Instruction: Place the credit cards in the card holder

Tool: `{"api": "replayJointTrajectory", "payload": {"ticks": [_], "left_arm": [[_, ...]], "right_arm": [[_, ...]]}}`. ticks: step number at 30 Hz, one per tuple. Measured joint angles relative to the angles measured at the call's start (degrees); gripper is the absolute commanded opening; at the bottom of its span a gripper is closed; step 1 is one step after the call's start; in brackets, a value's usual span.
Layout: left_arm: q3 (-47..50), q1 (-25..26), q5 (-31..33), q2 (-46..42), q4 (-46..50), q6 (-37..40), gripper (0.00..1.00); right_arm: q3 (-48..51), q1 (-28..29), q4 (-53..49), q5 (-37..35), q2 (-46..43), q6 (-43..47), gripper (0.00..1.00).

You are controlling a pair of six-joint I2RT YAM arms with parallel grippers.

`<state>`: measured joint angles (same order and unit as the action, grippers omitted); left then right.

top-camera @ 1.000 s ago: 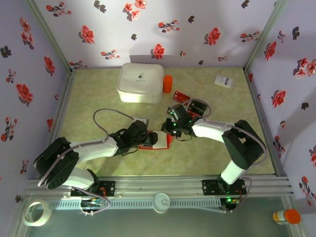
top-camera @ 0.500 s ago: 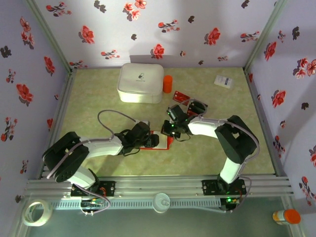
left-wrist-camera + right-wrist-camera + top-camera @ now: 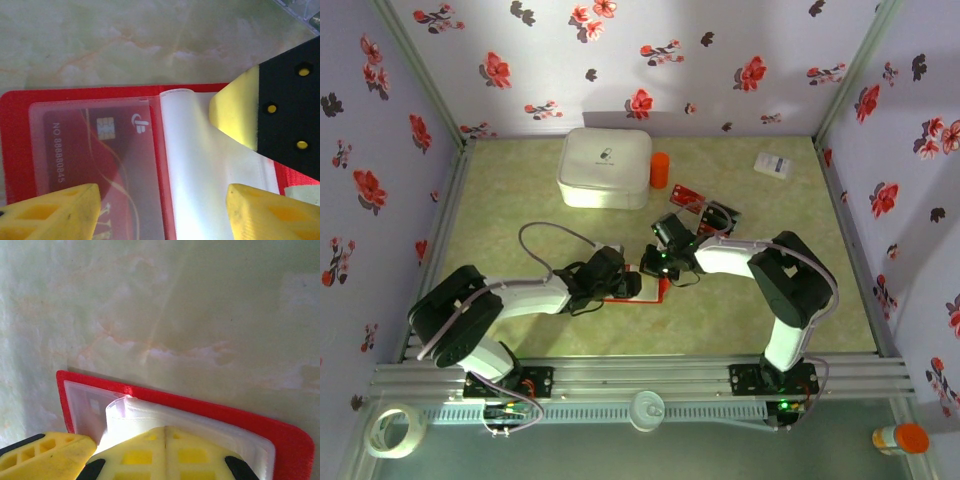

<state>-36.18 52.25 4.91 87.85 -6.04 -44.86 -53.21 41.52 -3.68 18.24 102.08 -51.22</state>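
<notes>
Marbled green tabletop (image 3: 150,40), glossy red card holder (image 3: 15,150), left fingers (image 3: 50,215) apart, right fingers (image 3: 145,457) together

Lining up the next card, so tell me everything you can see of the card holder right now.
The card holder lies open and flat on the marbled green table. It has a bright red cover, rounded corners and clear plastic leaves inside. Its left pocket holds a red chip card. A pale leaf curls up mid-wallet against the right gripper, whose tips are closed. The left gripper straddles the wallet, jaws wide apart.
</notes>
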Motion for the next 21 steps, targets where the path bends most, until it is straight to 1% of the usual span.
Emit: {"api": "replayJointTrajectory", "payload": {"ticks": [2, 4, 7, 9, 10, 14, 15, 17, 21], "left_arm": [[0.0, 0.0, 0.4, 0.3, 0.0, 0.4, 0.50], [0.0, 0.0, 0.6, 0.8, -0.5, 0.5, 0.44], [0.0, 0.0, 0.6, 1.3, -1.1, 0.7, 0.43], [0.0, 0.0, 0.6, 1.4, -1.2, 0.7, 0.43], [0.0, 0.0, 0.7, 1.4, -1.3, 0.7, 0.43], [0.0, 0.0, 0.6, 1.7, -2.0, 0.7, 0.43], [0.0, 0.0, 0.6, 1.9, -2.3, 0.7, 0.42], [0.0, 0.0, 0.6, 2.1, -3.0, 0.7, 0.42], [0.2, 0.0, 0.6, 2.2, -3.4, 0.7, 0.41]], "right_arm": [[0.0, 0.0, 0.4, 0.0, 0.1, -0.3, 0.00], [0.0, 0.0, 0.7, 0.0, 0.1, -0.4, 0.00], [0.0, 0.0, 0.9, 0.0, 0.1, -0.9, 0.01], [0.0, 0.0, 0.9, 0.0, 0.1, -1.3, 0.05], [0.0, 0.0, 0.9, 0.0, 0.1, -1.4, 0.09], [0.0, 0.0, 1.0, 0.1, -0.1, -2.1, 0.33], [0.0, 0.0, 1.1, 0.2, -0.5, -2.0, 0.37], [0.0, 0.0, 0.7, -0.2, -1.8, -1.9, 0.42], [0.0, 0.0, 0.6, -0.7, -4.2, -1.8, 0.47]]}}
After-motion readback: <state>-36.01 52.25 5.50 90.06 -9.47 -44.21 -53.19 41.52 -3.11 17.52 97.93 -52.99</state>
